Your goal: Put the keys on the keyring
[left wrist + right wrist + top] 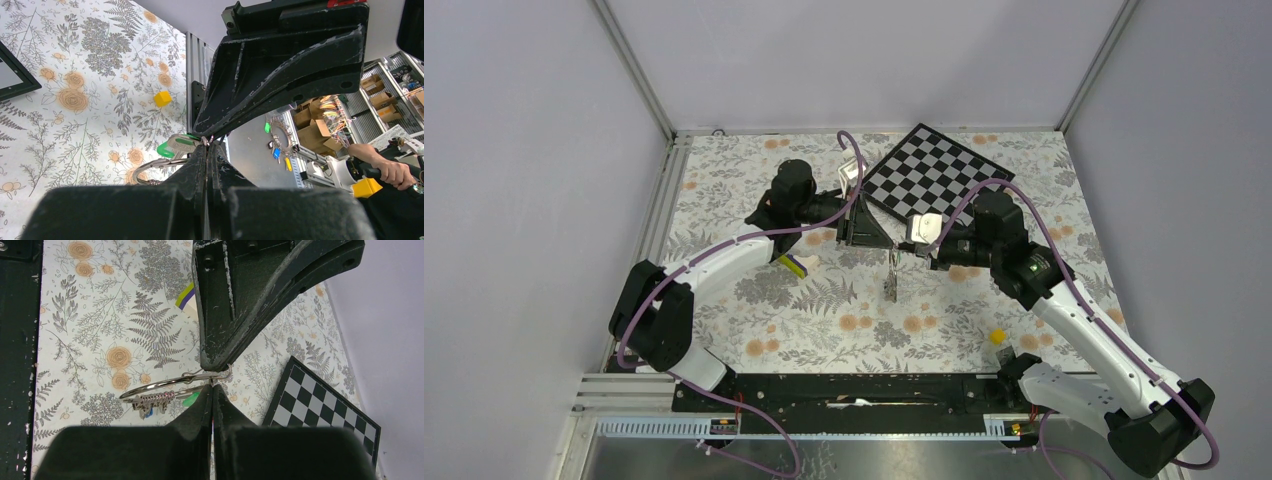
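Both grippers meet tip to tip above the middle of the floral mat. The keyring [891, 275], a thin silver wire ring, hangs below them with the keys bunched on it. In the left wrist view my left gripper [210, 145] is shut on the wire, and the green key [175, 146] and the ring's curve [150, 167] lie just to its left. In the right wrist view my right gripper [212, 387] is shut on the keyring [160, 387]. A green key [191, 400] and a blue key [145, 412] hang under it. A black key shows off the mat.
A checkerboard [934, 172] lies at the back right of the mat. The yellow-white-purple wedge block [792, 264] sits left of the grippers, and a small yellow cube [997, 337] is at the near right. A black rail [844, 390] runs along the near edge.
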`<action>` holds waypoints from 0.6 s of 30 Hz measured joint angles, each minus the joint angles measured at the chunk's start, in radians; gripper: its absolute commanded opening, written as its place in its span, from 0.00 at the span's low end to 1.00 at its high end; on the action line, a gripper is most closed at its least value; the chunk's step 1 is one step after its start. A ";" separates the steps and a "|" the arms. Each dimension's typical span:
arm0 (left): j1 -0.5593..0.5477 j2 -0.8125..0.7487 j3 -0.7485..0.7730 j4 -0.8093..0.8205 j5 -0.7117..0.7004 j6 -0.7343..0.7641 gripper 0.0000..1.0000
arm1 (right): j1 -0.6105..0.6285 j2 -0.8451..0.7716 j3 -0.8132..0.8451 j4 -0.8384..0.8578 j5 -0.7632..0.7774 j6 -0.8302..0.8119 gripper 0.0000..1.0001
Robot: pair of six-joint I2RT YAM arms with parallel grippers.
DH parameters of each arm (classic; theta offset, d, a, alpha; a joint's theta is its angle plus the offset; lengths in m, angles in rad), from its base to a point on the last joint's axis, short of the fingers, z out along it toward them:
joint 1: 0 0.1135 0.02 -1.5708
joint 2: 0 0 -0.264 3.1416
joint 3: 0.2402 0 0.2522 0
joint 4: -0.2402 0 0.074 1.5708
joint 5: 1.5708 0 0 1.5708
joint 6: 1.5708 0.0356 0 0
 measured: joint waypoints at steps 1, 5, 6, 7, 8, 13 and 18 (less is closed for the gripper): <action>0.000 0.001 0.000 0.005 0.000 -0.002 0.00 | 0.000 0.000 0.000 0.002 0.000 0.002 0.00; 0.000 0.004 -0.004 0.015 0.002 -0.005 0.00 | 0.000 0.000 0.000 0.005 0.001 0.006 0.00; 0.000 0.005 -0.005 0.017 0.003 -0.006 0.00 | -0.001 0.000 0.000 0.005 0.002 0.007 0.00; 0.000 0.006 -0.006 0.018 0.003 -0.008 0.00 | -0.001 0.000 0.000 0.004 0.002 0.009 0.00; 0.000 0.006 -0.006 0.018 0.003 -0.008 0.00 | -0.001 0.000 0.000 0.004 0.002 0.010 0.00; 0.000 0.006 -0.006 0.021 0.003 -0.012 0.00 | -0.001 0.001 0.000 0.008 0.003 0.013 0.00; 0.000 0.006 -0.014 0.039 0.003 -0.022 0.00 | -0.001 0.001 0.000 0.012 0.011 0.022 0.00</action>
